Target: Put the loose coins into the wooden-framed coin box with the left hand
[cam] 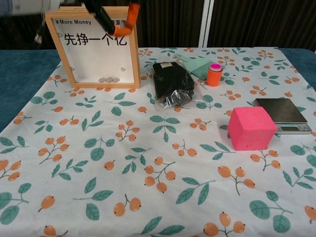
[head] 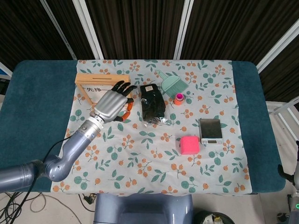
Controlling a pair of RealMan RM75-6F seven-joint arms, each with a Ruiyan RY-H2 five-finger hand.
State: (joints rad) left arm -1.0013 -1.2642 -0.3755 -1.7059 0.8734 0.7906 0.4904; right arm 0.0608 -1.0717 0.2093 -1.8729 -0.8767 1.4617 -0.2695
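The wooden-framed coin box [head: 85,78] stands upright at the back left of the floral cloth, with a few coins [cam: 109,79] lying at the bottom behind its window. My left hand [head: 111,103] is raised over the box and hides most of its front in the head view. The chest view shows only its fingers [cam: 104,16] at the top edge, in front of the box's upper frame [cam: 49,49]. A black thumb and an orange finger tip meet there; anything between them is too small to see. No loose coin shows on the cloth. My right hand shows partly at the right edge of the head view.
A black pouch [head: 153,103] lies just right of the box. Behind it are a green brush [head: 174,83] and a small orange pot [head: 179,99]. A pink cube [head: 189,144] and a small scale [head: 210,130] sit at the right.
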